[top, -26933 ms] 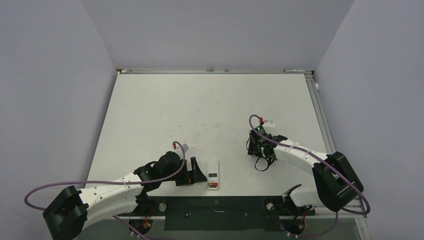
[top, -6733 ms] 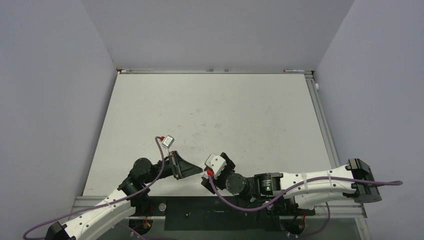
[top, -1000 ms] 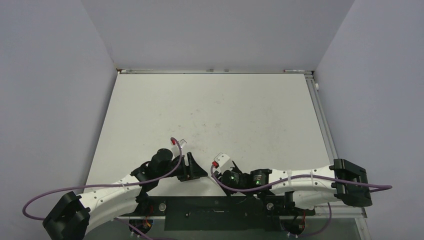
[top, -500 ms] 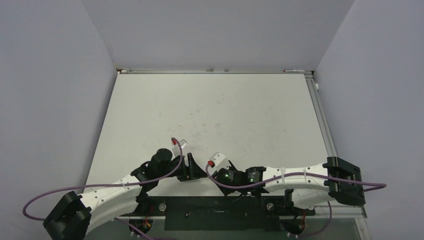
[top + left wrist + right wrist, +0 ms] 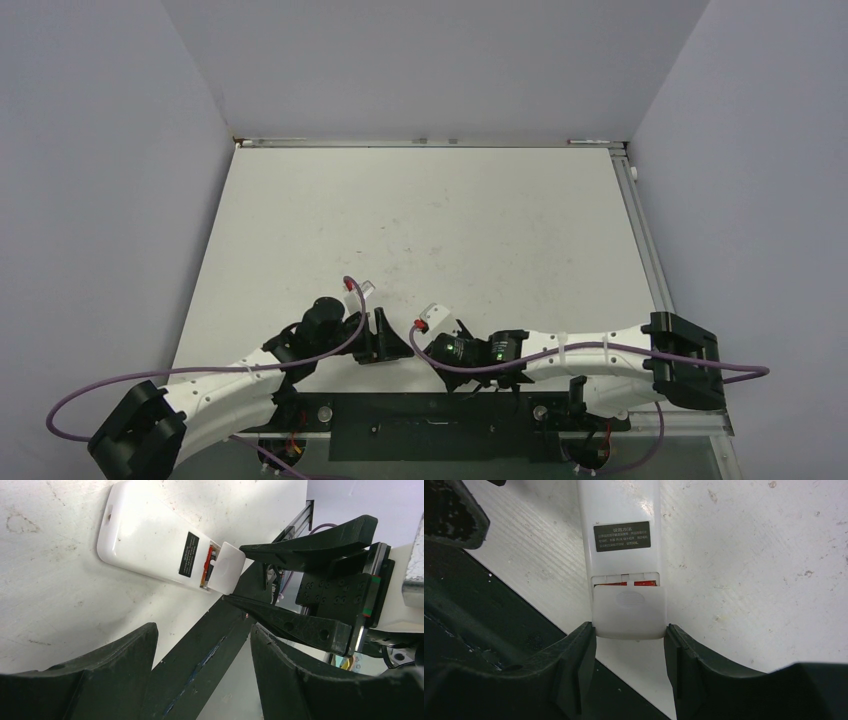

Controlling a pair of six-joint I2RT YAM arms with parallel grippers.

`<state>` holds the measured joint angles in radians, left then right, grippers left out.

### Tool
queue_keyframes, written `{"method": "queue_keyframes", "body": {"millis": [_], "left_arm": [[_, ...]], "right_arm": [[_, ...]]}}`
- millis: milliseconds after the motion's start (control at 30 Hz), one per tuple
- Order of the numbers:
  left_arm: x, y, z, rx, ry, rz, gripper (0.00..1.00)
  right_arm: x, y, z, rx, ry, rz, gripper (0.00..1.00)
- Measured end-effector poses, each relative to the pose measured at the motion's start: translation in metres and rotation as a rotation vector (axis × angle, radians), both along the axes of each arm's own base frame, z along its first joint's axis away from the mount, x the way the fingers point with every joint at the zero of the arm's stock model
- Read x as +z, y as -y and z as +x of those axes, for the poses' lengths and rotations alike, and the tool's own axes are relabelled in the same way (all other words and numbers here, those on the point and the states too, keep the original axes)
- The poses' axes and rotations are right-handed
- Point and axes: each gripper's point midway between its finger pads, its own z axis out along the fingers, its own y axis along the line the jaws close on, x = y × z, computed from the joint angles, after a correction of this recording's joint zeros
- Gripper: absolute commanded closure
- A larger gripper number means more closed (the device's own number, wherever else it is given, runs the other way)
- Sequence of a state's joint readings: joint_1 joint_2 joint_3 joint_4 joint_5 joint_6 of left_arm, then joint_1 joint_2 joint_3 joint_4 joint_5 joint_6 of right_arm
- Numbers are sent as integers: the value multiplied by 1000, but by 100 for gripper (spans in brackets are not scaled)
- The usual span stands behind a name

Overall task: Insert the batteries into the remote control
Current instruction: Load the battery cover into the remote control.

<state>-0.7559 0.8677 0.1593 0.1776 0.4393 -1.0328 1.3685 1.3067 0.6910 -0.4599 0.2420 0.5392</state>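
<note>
Label: a dark sticker is sitting on the white back of the remote. It is carrying white Chinese print, a short heading over finer lines, too small to read with certainty.
Remote: it is lying back up at the near edge of the surface, about midway along that edge. Its cover end is pointing at the edge and just reaching it.
Slot: a small slot is showing at the remote's far end.
Cover: the battery cover is sitting slid partway off, leaving a narrow gap where a red strip is showing.
Batteries: the left wrist view is showing red and dark bits in that gap. I cannot tell whether they are batteries.
Right gripper: the right gripper is clamping the cover, with a finger pressing on each side edge.
Left gripper: the left gripper is standing released with its jaws wide apart, holding nothing and stopping short of the remote.
Rail: a black rail is running along the near edge, passing under the left gripper and right beside the cover.
In the way: from above, the two gripper heads are meeting over the remote and hiding it.
Around: purple cables are looping off both arms, and a green light is glowing on the right arm.
</note>
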Motion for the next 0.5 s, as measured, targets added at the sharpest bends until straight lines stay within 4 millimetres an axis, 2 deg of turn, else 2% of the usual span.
{"method": "queue_keyframes", "body": {"millis": [500], "left_arm": [[-2, -1, -1, -7, -8, 1, 35]], "right_arm": [[-5, -1, 0, -3, -24, -17, 84]]}}
